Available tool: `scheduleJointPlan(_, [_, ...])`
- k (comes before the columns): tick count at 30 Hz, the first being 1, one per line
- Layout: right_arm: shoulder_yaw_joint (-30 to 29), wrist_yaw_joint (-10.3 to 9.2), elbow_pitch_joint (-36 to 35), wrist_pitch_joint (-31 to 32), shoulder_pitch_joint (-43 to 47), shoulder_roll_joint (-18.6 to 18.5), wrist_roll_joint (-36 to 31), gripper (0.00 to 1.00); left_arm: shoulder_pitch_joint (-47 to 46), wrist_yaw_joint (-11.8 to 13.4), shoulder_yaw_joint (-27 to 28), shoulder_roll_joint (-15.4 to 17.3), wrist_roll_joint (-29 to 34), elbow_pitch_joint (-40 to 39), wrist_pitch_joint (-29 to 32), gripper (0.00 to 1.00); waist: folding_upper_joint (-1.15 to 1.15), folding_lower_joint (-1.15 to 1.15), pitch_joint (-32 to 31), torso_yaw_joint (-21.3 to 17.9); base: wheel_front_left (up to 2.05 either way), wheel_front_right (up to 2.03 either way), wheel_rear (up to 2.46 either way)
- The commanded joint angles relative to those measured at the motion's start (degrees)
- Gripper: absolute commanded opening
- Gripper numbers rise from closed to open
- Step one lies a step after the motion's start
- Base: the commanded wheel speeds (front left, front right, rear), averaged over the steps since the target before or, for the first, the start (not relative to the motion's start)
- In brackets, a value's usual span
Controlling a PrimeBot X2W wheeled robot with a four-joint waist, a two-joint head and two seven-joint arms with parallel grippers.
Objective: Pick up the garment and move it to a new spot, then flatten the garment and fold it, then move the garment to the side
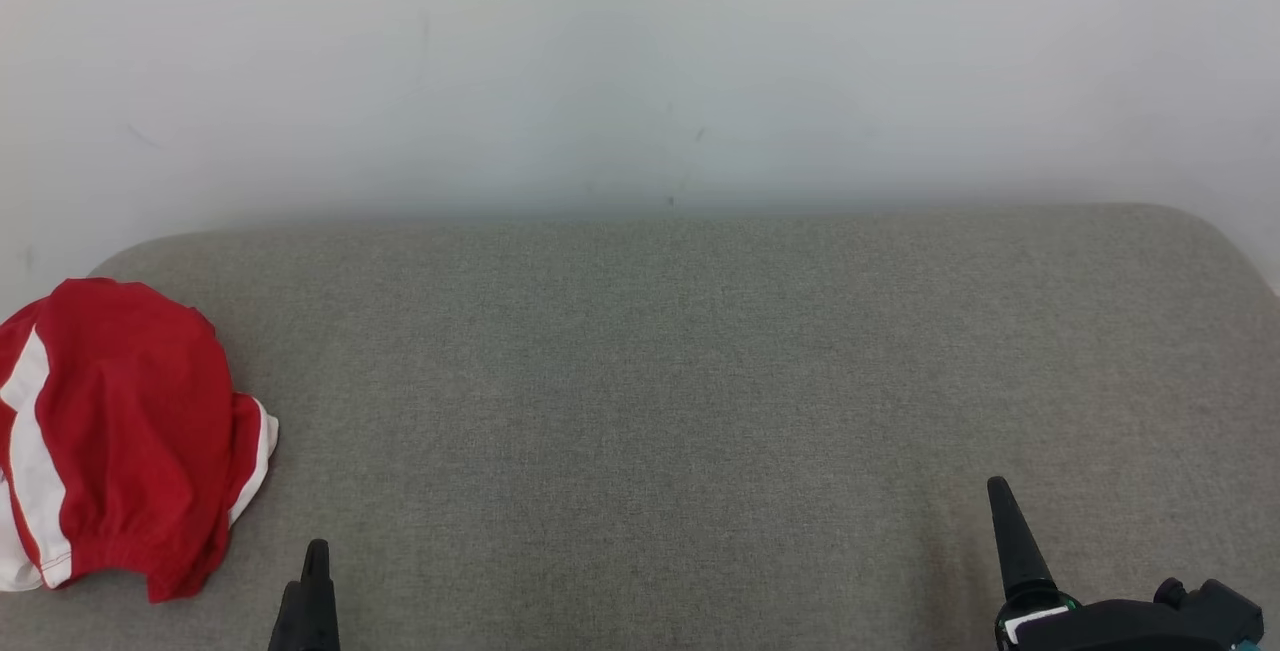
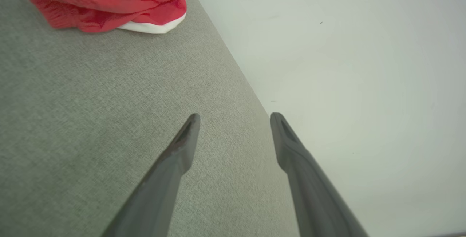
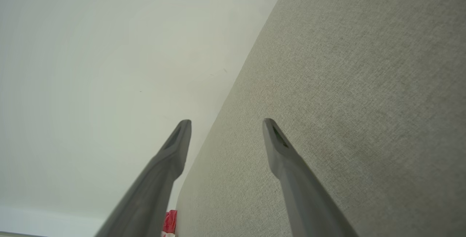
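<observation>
Your left gripper (image 2: 235, 115) near the garment (image 1: 120, 431), right gripper (image 3: 225, 120) well apart, both gaping empty: looks limp, so pinch its hem.

Grey fabric surface (image 1: 700, 381), perhaps white wall (image 1: 640, 61)

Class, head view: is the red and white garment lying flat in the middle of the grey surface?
No, the red and white garment sits crumpled at the left edge of the grey surface.

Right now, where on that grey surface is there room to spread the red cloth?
The grey cushion is bare from the red-and-white garment at its left end across to its right corner and back to the white wall. Only that end is crowded.
</observation>
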Motion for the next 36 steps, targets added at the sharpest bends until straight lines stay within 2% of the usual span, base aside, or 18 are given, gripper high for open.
scheduleJointPlan(1, [0.4, 0.28, -0.5, -0.7, -0.2, -0.7, -2.2, 1.00, 0.2, 0.3, -0.2, 0.3, 2.3, -1.0, -0.5, 1.00, 0.00, 0.00, -0.1, 0.0, 0.00, 0.00, 0.00])
scheduleJointPlan(17, [1.9, 0.32, 1.3, -3.1, 0.0, -1.2, -20.4, 1.00, 1.1, 1.1, -1.2, 0.6, 22.7, -1.6, -3.5, 1.00, 0.00, 0.00, -1.1, 0.1, 0.00, 0.00, 0.00])
scheduleJointPlan(36, [1.2, 0.38, 1.0, -4.7, 1.5, -0.8, -36.5, 1.00, 1.6, 1.1, -2.1, 0.8, 37.8, -1.8, -6.4, 1.00, 0.00, 0.00, -1.7, 0.5, 0.00, 0.00, 0.00])
